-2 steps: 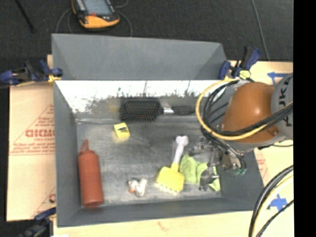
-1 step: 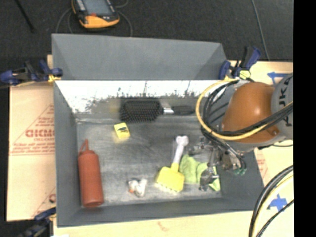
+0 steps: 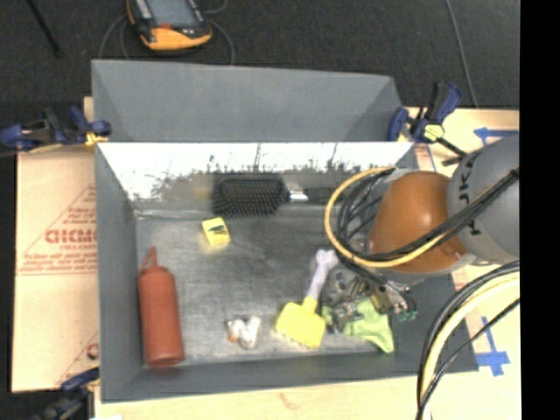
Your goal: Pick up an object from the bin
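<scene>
Fingers (image 3: 348, 303): low in the front right corner of the bin (image 3: 115, 234), under the orange wrist cover (image 3: 411, 221); open or closed, cannot tell
Nearest things: yellow brush (image 3: 302, 322) just beside, toward the view's left; green cloth (image 3: 376, 332) just below, toward the front wall
Brush axis: pale handle slanting up toward the fingers, yellow head away from them
Elsewhere: red bottle (image 3: 161, 318) and black hairbrush (image 3: 249, 196), well apart
Likely next: closing on 1 of the 2 near things, then lifting
</scene>
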You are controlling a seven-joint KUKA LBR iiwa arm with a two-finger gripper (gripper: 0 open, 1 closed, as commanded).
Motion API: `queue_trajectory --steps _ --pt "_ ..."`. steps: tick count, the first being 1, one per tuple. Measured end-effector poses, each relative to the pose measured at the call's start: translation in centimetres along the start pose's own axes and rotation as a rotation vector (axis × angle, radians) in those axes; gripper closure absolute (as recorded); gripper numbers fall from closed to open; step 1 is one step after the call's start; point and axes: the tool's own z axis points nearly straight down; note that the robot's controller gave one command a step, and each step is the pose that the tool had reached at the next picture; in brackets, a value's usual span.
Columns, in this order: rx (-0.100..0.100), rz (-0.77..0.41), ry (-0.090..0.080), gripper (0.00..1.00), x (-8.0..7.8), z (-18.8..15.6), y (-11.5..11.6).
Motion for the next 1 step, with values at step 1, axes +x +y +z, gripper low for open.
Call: queue_trajectory --steps 1 --pt "0.0 -0.001 0.0 1.0 0.0 0.0 0.0"
